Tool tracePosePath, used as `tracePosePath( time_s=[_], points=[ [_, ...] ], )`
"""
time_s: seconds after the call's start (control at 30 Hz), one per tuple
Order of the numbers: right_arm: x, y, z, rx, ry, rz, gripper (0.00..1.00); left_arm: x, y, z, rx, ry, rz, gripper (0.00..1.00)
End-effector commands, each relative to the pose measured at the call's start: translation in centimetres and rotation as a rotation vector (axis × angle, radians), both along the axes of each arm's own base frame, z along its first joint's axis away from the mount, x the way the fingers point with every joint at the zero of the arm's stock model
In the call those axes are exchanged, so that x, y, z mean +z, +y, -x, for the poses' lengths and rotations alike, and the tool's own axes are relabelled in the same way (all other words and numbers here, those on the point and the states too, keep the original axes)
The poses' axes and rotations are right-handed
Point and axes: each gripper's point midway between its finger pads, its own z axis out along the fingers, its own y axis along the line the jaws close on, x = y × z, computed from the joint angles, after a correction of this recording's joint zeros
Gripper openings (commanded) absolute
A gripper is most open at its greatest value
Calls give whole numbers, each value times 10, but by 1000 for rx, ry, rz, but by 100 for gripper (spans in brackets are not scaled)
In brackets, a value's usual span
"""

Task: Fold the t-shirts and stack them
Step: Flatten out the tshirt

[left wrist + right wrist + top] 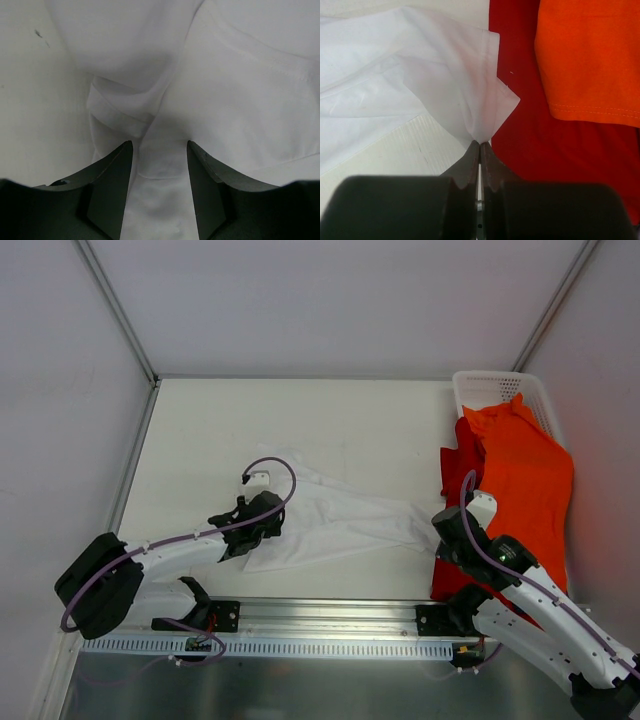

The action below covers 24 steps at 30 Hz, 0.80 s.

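Your left gripper [160, 145] stood half open. Its dark fingers [112, 185] were apart on either side of a raised fold of the plain white cloth t-shirt [340, 520]. From the wrist view you could not tell whether the pads pressed that cloth or only straddled it. The shirt lay crumpled across the middle of the white table [220, 430], and white on white made its far edge hard to trace from above.

Your right gripper [480, 144] was closed tight, pinching the shirt's right-hand corner just where it overlapped the red cloth t-shirt [530, 135]. From overhead, the right arm covered those fingertips.

The bright orange cloth t-shirt [525, 480] lay over the red one, its far end reaching into the white plastic mesh basket [490, 390] at the far right corner. Most of the red shirt was buried under the orange one and the arm, so its shape could not be made out.
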Motion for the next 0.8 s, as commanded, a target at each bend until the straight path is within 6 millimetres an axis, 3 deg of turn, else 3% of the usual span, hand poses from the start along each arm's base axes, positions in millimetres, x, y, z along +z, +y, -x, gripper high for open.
tracePosePath(
  time_s=[0.0,0.57,0.77],
  points=[
    [2,0,0,-3,-15,-4,0,-3,14,0,80,-8,-36,48],
    [3,-3,-2,-11,-23,8,0,-8,11,4,85,19,-22,46],
    [3,-3,-2,-14,-24,8,0,-9,7,4,73,28,-4,30]
  ],
)
